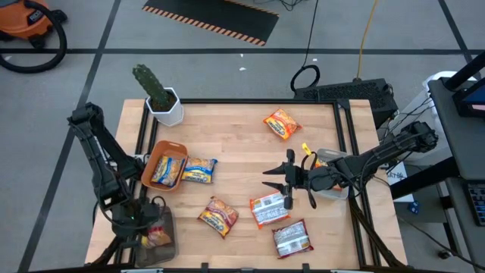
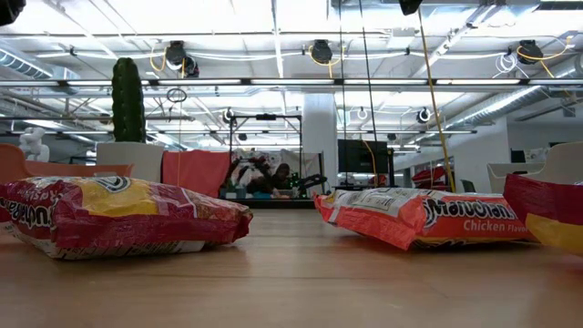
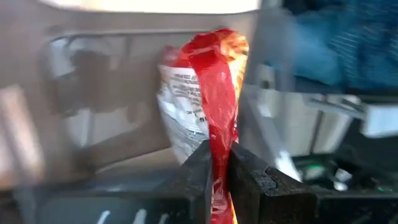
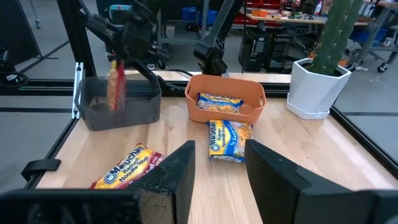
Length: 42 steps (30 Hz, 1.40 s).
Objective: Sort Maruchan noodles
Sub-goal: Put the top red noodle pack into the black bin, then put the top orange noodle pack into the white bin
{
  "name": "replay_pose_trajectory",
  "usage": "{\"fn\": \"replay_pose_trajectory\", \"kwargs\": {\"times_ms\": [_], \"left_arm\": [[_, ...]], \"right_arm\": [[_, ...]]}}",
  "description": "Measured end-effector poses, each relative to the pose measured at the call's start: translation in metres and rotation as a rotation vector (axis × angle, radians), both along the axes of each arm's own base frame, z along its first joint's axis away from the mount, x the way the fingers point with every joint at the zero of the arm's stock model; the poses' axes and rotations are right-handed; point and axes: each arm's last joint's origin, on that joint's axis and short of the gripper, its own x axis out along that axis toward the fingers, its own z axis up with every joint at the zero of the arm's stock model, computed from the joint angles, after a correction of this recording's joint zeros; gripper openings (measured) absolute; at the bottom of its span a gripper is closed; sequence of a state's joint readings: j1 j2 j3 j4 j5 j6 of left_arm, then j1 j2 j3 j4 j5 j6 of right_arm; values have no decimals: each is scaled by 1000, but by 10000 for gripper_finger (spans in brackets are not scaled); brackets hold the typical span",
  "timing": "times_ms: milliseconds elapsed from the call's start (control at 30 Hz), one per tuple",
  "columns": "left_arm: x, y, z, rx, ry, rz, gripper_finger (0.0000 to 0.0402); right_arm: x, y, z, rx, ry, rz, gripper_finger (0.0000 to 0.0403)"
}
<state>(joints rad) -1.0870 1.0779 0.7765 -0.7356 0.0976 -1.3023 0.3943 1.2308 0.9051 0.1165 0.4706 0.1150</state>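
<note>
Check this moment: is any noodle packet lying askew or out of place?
One blue-and-yellow packet lies on the table just outside the orange bin that holds a matching packet. The left gripper pinches a red packet over the grey tray.

One red-orange packet [image 3: 211, 106] hangs upright, pinched at its upper edge, over the grey bin [image 1: 161, 231]. A blue-yellow packet [image 1: 167, 170] lies in the orange bowl [image 1: 156, 155], another [image 1: 198, 171] flat just beside it. An orange packet [image 1: 282, 123] lies near the table's far edge, another [image 1: 218, 214] near the front. Two red-white packets [image 1: 269, 209] [image 1: 292, 238] lie close together at front right.
</note>
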Motion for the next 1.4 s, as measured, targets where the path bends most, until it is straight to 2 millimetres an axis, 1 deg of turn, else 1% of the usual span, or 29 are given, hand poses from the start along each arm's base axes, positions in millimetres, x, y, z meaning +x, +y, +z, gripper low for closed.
{"fn": "replay_pose_trajectory", "kwargs": {"times_ms": [133, 267, 333, 400, 500, 633, 767, 933, 1033, 1100, 1167, 1233, 1400], "left_arm": [[-3, 8, -4, 91, 44, 71, 94], [-3, 10, -6, 132, 21, 67, 149], [-3, 13, -6, 158, 17, 58, 167], [-2, 17, -8, 198, 32, 84, 178], [-2, 24, -10, 258, 62, 128, 183], [0, 32, -11, 315, 85, 126, 184], [6, 38, -10, 319, 57, 115, 184], [16, 45, -9, 328, 36, 229, 184], [19, 47, -9, 324, 42, 253, 184], [20, 48, -9, 329, 34, 237, 184], [21, 49, -9, 357, -2, 211, 184], [25, 53, -9, 420, -79, 201, 184], [33, 66, -4, 554, -240, 181, 184]], "right_arm": [[0, 0, 0, 0, 0, 0, 132], [0, 0, 0, 0, 0, 0, 132], [0, 0, 0, 0, 0, 0, 132], [0, 0, 0, 0, 0, 0, 132], [0, 0, 0, 1, 0, 0, 132], [0, 0, 0, 1, 0, 0, 132], [0, 0, 0, -8, 1, 2, 132], [0, -1, 0, -36, 4, 7, 132], [2, -5, 0, -50, 6, -7, 132], [2, -10, -4, -59, 14, -40, 132], [2, -15, -10, -76, 29, -94, 132], [2, -22, -16, -94, 41, -157, 132], [4, -42, -25, -93, -13, -302, 132]]}}
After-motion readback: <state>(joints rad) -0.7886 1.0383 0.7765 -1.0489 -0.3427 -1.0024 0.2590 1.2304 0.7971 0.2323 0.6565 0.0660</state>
